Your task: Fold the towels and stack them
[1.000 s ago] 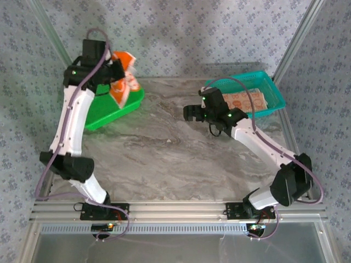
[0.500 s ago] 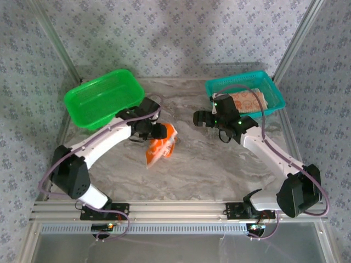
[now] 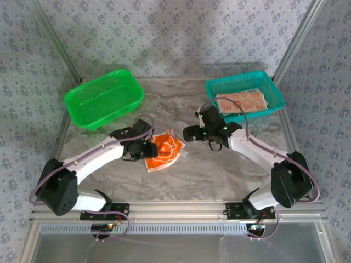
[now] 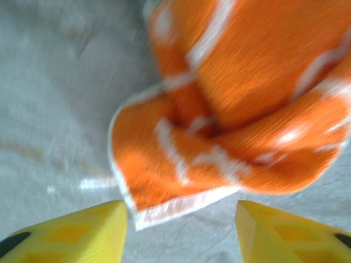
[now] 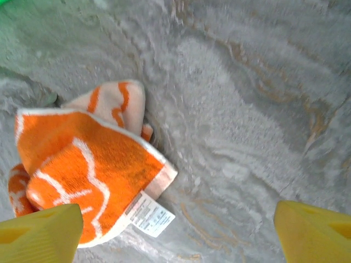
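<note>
- Left gripper point(image 3: 147, 148) is down low at the counter point(image 3: 219, 170) with its jaws spread fairly wide and nothing pinched between them.
- In the left wrist view, the left gripper point(image 4: 181, 219) has the orange towel point(image 4: 236, 109) lying crumpled right in front of it. The towel's white hem runs across the gap between the two yellow fingertips point(image 4: 104, 224). One corner of the hem sits right up against one fingertip, but I honestly can't tell if it's touching.
- That view is pretty blurry, so the white print on the towel is just streaks.
- Right gripper point(image 3: 187, 132) is opened up wide too, holding nothing, with bare counter between its jaws.
- From the right wrist view, the right gripper point(image 5: 175, 219) has the orange towel point(image 5: 82, 159) ahead of it and off to one side, near one fingertip. The towel is bunched up with a corner flipped over, and its white label point(image 5: 148, 213) sticks out toward the gripper.
- From above, the orange towel point(image 3: 164, 152) sits on the counter between the two grippers, just beside the left one and a bit apart from the right.
- Behind the right gripper is a teal basket point(image 3: 274, 90) with a folded cream towel point(image 3: 241, 102) with orange faces lying in it.
- Green basket point(image 3: 82, 96) sits well back from the left gripper.
</note>
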### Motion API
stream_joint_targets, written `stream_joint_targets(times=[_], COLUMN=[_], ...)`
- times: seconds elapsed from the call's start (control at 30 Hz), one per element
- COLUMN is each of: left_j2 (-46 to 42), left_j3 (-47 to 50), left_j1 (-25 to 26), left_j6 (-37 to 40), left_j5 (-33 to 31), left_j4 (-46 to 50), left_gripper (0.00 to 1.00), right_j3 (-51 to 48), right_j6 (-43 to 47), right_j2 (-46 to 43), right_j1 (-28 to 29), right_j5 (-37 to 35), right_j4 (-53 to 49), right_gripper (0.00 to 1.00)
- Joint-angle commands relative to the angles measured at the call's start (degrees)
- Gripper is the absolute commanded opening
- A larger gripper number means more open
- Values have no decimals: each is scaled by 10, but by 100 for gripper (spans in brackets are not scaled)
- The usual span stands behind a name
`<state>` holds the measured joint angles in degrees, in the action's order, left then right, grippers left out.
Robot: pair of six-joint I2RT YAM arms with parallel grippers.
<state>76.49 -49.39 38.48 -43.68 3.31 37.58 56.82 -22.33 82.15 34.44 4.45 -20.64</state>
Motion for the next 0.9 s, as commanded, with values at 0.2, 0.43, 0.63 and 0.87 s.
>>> stream_joint_targets(times=[0.2,0.43,0.63,0.87], left_j2=[-39,6,30,31], left_j3=[103,100,95,94], left_j1=[43,59,60,60], left_j6=[-117,-130,-139,-137], left_j5=[-17,-34,-46,-46], left_j4=[-51,-76,-80,-91], left_gripper=[43,43,40,40], right_j3=[-31,-14,11,9], right_j6=[39,92,122,125], right_j2=[52,119,164,168], right_j1=[33,52,59,59], right_j5=[37,17,0,-6], right_j4=[45,66,62,64], right_gripper=[60,40,38,39])
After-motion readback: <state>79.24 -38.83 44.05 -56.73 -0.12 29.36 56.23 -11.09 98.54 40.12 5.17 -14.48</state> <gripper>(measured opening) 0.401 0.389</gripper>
